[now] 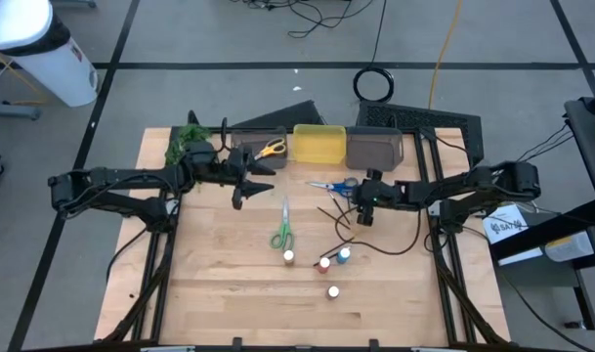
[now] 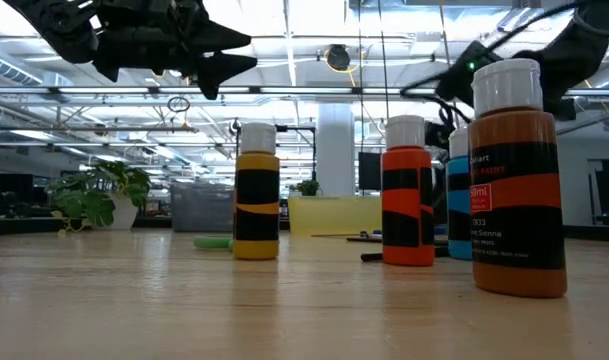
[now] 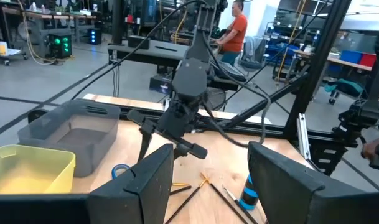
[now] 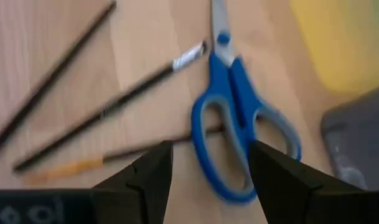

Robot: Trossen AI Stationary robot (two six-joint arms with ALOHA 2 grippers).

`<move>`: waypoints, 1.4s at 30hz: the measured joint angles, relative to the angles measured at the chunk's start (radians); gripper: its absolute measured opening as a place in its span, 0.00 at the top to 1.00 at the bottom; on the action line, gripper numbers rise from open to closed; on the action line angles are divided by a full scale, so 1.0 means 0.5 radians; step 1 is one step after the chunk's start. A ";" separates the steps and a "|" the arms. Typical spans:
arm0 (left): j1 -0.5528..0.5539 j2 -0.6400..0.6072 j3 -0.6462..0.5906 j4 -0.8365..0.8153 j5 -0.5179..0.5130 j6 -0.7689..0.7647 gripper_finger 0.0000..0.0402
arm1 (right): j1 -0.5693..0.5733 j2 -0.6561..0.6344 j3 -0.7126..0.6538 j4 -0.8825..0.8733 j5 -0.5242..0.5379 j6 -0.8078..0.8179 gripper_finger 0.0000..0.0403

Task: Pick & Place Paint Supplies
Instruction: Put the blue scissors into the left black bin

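The right gripper (image 4: 208, 180) hangs low over the blue scissors (image 4: 239, 137), its fingers apart and holding nothing. Thin dark brushes (image 4: 108, 109) lie on the table (image 1: 219, 284) just beside those scissors. The left gripper (image 3: 211, 180) is up in the air near the bins, fingers apart and empty too. Yellow scissors (image 1: 270, 149) lie by the yellow bin (image 1: 319, 144). Green scissors (image 1: 282, 233) lie mid-table. Four little paint bottles (image 1: 326, 264) stand together near the front.

- Blue-handled scissors (image 4: 242, 134): blurred in right wrist view, blade tip cut off by the edge.
- Blue bottle (image 2: 458, 195): largely hidden behind the brown bottle (image 2: 518, 175).
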 joint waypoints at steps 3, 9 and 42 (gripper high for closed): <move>0.001 0.000 0.000 0.001 -0.001 -0.001 0.46 | -0.015 0.066 -0.020 0.052 0.000 -0.052 0.52; 0.000 0.000 0.000 0.002 -0.001 -0.001 0.46 | -0.023 0.195 -0.026 0.198 -0.091 -0.105 0.52; 0.001 0.001 0.001 0.003 -0.002 0.014 0.46 | -0.225 0.143 -0.003 0.059 -0.355 -0.089 0.96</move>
